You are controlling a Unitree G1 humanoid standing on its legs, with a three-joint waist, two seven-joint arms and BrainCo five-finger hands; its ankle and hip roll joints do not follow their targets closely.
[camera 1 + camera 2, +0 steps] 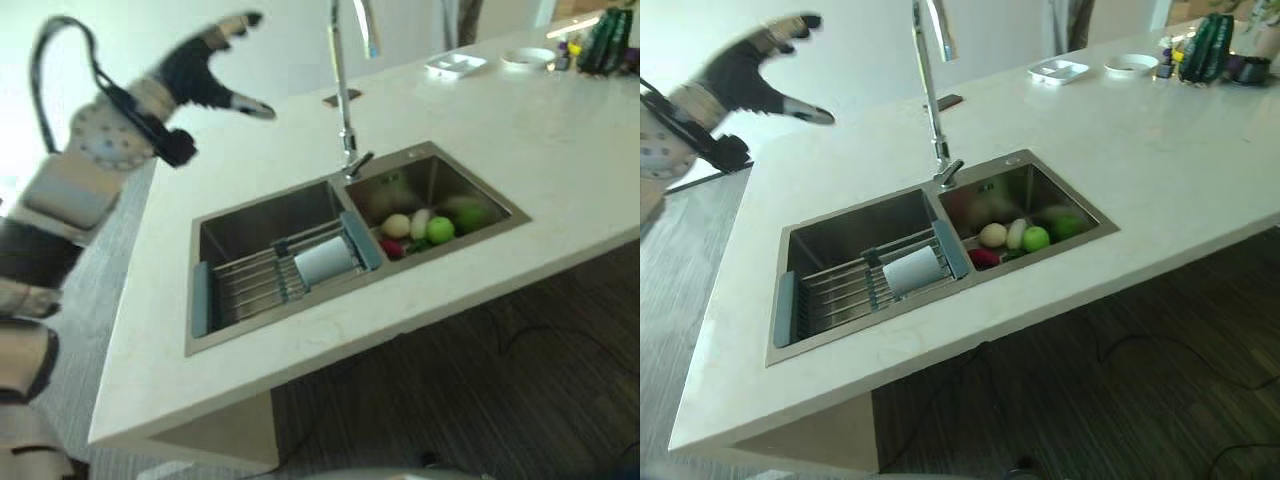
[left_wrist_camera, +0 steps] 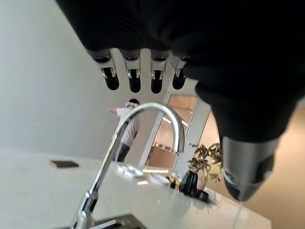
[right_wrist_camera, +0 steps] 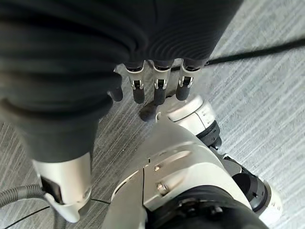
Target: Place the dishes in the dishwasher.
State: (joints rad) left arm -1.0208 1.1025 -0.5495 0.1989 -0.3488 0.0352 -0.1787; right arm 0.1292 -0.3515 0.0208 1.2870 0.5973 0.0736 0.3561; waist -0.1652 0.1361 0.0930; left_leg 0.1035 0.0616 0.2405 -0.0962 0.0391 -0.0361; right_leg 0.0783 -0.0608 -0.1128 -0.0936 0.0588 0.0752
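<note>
A white cup (image 1: 325, 260) lies on its side on a metal drying rack (image 1: 250, 280) set across the left basin of the sink (image 1: 205, 240). Two more white dishes stand far back on the counter: a square dish (image 1: 455, 64) and a round bowl (image 1: 528, 58). My left hand (image 1: 200, 70) is raised above the counter's far left corner, well away from the sink, open with its fingers (image 2: 133, 78) spread and nothing in it. Down by the grey floor hangs my right hand (image 3: 160, 88), its fingers relaxed and empty.
A tall curved faucet (image 1: 345, 90) rises between the basins. The right basin holds fruit and vegetables (image 1: 425, 228). Bottles and small items (image 1: 605, 40) crowd the counter's far right corner. A dark small object (image 1: 342, 98) lies behind the faucet. A person (image 2: 127, 125) stands far off.
</note>
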